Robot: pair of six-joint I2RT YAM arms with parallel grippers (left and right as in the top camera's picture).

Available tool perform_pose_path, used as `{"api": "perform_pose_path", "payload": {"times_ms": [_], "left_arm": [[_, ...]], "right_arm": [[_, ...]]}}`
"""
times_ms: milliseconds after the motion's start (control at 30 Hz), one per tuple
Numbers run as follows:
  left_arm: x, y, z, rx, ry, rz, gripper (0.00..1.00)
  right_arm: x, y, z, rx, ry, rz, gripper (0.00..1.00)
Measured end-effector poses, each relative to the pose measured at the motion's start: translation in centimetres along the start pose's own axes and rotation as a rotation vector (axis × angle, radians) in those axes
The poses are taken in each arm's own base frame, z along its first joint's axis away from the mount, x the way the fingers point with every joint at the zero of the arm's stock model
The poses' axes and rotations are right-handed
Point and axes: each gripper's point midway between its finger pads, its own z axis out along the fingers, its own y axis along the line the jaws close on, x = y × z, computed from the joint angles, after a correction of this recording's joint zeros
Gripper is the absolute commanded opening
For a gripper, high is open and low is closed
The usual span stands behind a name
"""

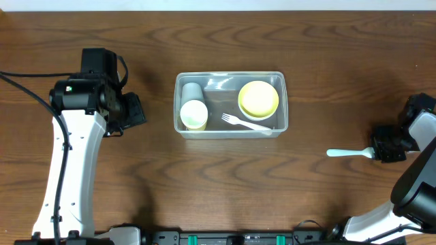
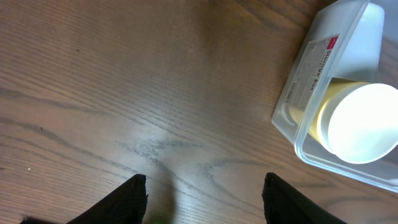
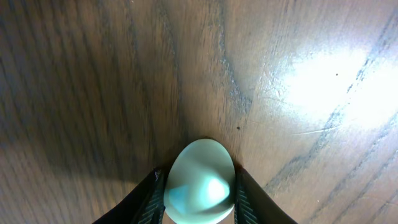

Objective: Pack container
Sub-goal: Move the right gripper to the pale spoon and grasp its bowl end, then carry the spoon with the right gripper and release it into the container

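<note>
The clear rectangular container point(image 1: 283, 102) sits at the table's centre. It holds a yellow bowl point(image 1: 258, 99), two cups point(image 1: 193, 113) and a white fork point(image 1: 246, 124). My left gripper point(image 1: 136, 112) is open and empty, just left of the container. In the left wrist view its fingers point(image 2: 204, 180) hang over bare wood, with the container point(image 2: 311, 68) and a white cup point(image 2: 364, 121) at the right. My right gripper point(image 1: 379, 151) is at the far right, shut on a pale green spoon point(image 1: 347, 153) that points left. The spoon point(image 3: 199, 186) sits between the fingers point(image 3: 198, 173).
The dark wooden table point(image 1: 327, 61) stretches around the container. The left arm's white link point(image 1: 68, 170) runs down the left side. The right arm point(image 1: 419, 177) fills the lower right corner.
</note>
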Motion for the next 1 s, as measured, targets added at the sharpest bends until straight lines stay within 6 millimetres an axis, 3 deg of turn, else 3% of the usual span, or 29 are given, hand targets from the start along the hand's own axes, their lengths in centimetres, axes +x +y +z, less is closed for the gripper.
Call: {"api": "perform_pose_path", "payload": {"times_ms": [233, 367, 500, 633, 733, 867, 1000], "left_arm": [[0.0, 0.0, 0.0, 0.0, 0.0, 0.0, 0.61], [0.0, 0.0, 0.0, 0.0, 0.0, 0.0, 0.61], [0.0, 0.0, 0.0, 0.0, 0.0, 0.0, 0.61], [0.0, 0.0, 0.0, 0.0, -0.001, 0.0, 0.61], [0.0, 0.0, 0.0, 0.0, 0.0, 0.0, 0.61], [0.0, 0.0, 0.0, 0.0, 0.0, 0.0, 0.61], [0.0, 0.0, 0.0, 0.0, 0.0, 0.0, 0.61]], "right_arm": [[0.2, -0.1, 0.0, 0.002, 0.01, -0.023, 0.01], [0.4, 0.3, 0.0, -0.018, 0.023, -0.098, 0.01], [0.2, 1.6, -0.2, -0.068, 0.0, -0.23, 0.01], [1.3, 3.5, -1.1, -0.11, -0.034, -0.407, 0.01], [2.8, 6.2, -4.1, -0.193, -0.101, -0.592, 0.01], [6.1, 11.7, -12.1, -0.394, -0.266, -0.88, 0.01], [13.0, 15.4, -20.9, -0.582, -0.427, -1.239, 0.01]]}}
